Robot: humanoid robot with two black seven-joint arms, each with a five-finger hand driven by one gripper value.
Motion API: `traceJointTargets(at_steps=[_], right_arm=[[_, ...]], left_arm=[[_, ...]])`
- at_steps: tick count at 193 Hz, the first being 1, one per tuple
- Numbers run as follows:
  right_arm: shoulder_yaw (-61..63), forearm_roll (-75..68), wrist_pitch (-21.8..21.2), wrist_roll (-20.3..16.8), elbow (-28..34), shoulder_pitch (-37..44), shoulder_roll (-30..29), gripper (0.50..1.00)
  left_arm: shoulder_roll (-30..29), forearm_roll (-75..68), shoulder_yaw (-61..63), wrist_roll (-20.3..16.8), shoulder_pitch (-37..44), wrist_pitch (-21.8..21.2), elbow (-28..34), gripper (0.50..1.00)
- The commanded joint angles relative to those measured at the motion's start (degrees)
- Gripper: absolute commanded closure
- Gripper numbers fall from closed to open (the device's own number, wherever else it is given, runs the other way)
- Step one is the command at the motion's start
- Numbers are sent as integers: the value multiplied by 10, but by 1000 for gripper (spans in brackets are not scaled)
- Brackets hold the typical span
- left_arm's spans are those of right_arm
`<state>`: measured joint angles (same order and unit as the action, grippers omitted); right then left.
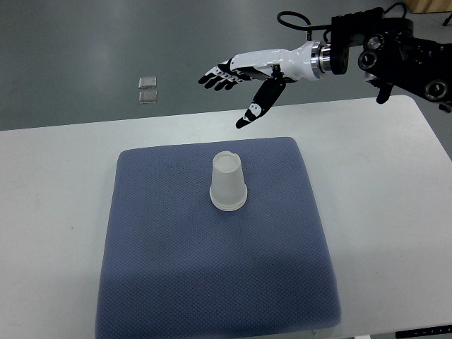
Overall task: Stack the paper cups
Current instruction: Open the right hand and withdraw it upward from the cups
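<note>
A white paper cup stack (229, 183) stands upside down on the blue mat (176, 268), a little above the mat's middle. My right hand (236, 88) hovers beyond the mat's far edge, above and slightly right of the cups, and does not touch them. Its fingers (215, 76) are spread, the thumb (258, 107) points down toward the mat, and it holds nothing. The arm reaches in from the upper right. My left arm does not show.
The mat lies on a white table (395, 198) whose far edge runs just behind it. Two small clear square things (147, 90) lie on the grey floor beyond the table, at upper left.
</note>
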<state>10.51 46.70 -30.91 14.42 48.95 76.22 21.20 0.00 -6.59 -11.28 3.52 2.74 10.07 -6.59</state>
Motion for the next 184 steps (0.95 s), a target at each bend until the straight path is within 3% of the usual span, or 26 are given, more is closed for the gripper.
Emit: traceJointTargets(at_steps=[1, 45, 81, 184], right_arm=[[39, -134, 3, 0, -39, -52, 7, 587], [56, -416, 19, -4, -105, -170, -5, 587], [54, -568, 61, -44, -116, -208, -18, 587], [71, -580, 59, -40, -119, -250, -26, 576]], left_arm=[[0, 0, 0, 0, 0, 0, 0, 500], [0, 0, 0, 0, 0, 0, -1, 500], [0, 0, -1, 0, 0, 0, 0, 500], [0, 0, 0, 0, 0, 0, 0, 500]])
